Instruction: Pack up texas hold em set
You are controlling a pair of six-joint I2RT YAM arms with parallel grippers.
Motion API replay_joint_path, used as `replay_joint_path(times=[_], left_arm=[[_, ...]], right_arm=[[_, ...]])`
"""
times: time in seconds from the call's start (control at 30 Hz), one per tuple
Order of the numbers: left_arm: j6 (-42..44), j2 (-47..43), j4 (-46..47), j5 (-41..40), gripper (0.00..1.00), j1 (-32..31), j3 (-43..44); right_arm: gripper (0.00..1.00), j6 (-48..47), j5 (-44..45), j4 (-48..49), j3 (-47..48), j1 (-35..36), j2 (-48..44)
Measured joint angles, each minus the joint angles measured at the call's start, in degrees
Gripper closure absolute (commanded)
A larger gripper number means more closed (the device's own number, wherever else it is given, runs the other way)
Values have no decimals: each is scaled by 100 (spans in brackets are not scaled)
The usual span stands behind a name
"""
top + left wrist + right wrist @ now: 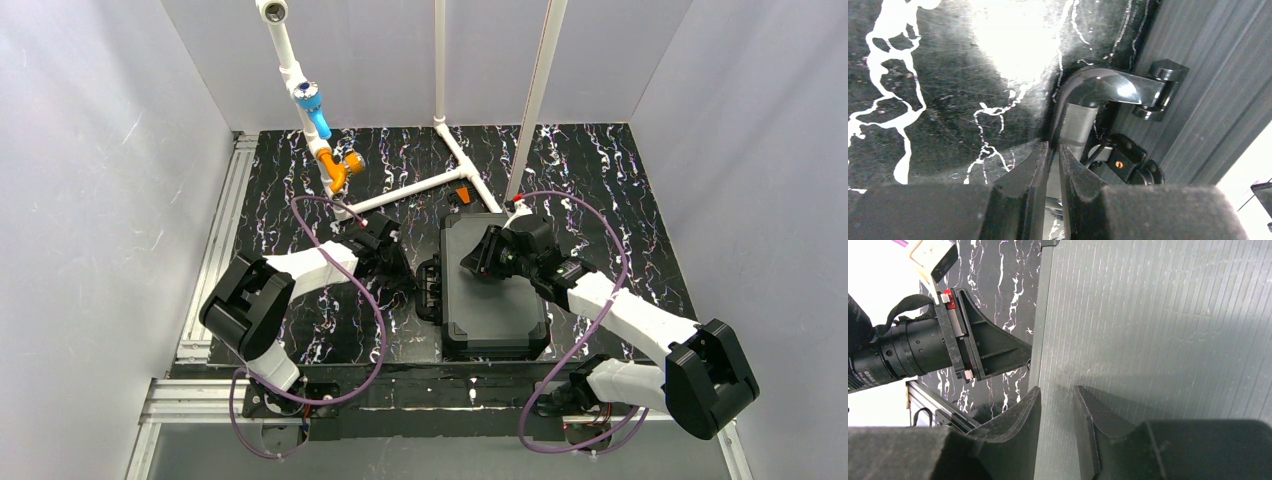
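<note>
Black white-veined table (pixel 300 200), pale walls on three sides, white pipe frame (pixel 420 190) at the back.

Case (pixel 500 310) lies flat near the middle of the table, lid down. No chips or card decks show in any view, so they are presumably inside, but I cannot confirm it.

Left tool (pixel 1053 147): fingers nearly together, holding nothing, just over the case handle (pixel 1098 90) at the case's left side. A small black latch fitting (pixel 1128 160) sits just beside the handle. I cannot tell whether it is fastened.

Right tool (pixel 1058 390): fingers a little apart and holding nothing, set over the ribbed lid near its left edge. One finger is over the lid, the other just inside the edge.

Risks from here:
- The grip is far out on the fingertips, so the bar could slip free under a pull or lift.
- If the latch is unfastened, tilting the case by the handle could let the lid gape and spill the contents.
- The right tool sits near the edge, so a downward push could skid off the lid.
- Both wrists are crowded at the same corner, so either arm moving risks a knock.
</note>
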Motion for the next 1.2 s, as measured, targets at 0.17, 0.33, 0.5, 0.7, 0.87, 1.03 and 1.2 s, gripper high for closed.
replay_joint_path(times=[0.17,0.33,0.5,0.7,0.87,1.03,1.2], left_arm=[[-4,0,57,17,87,-103,87],[-7,-2,81,24,87,-136,90],[-4,-2,81,28,87,-151,120],[-7,-2,131,66,87,-236,188],[-22,7,133,94,87,-317,251],[-22,98,168,111,87,-372,323],[-24,107,170,114,87,-422,348]], right_arm=[[60,-2,0,57,-28,0,0],[60,0,0,109,-55,0,-2],[61,0,0,125,-66,0,-7],[61,0,0,140,-76,0,-17],[61,0,0,184,-109,0,-33],[61,0,0,210,-149,0,-39],[61,2,-2,254,-175,0,-39]])
